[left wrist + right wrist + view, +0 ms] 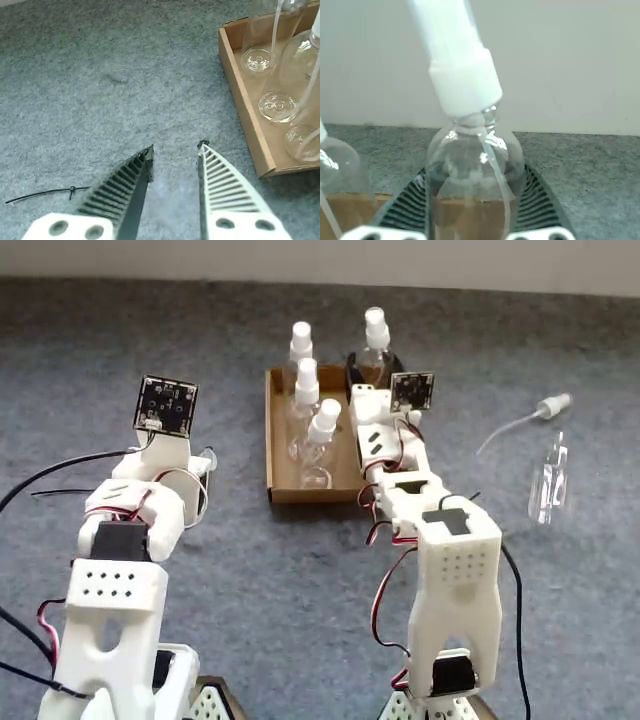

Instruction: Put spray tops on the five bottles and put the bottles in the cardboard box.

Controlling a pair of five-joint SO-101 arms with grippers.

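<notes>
High view: cardboard box (272, 445) sits mid-table on the grey carpet (300, 580), with three capped bottles (306, 390) standing along its left side. I see the right gripper (368, 372) at the box's far right corner, jaws clamped on a fourth capped bottle (376, 345), upright. Whether its base is inside the box I cannot tell. Well right of the box an uncapped bottle (549, 480) lies on the carpet, and a loose spray top (553, 403) with its tube lies just beyond it. Left wrist view: left gripper (175, 148) hangs over bare carpet left of the box, jaws apart, nothing between them. A black cable tie (50, 192) lies nearby. Right wrist view: ribbed fingers (405, 205) press both sides of the clear bottle, its white top tilted.
</notes>
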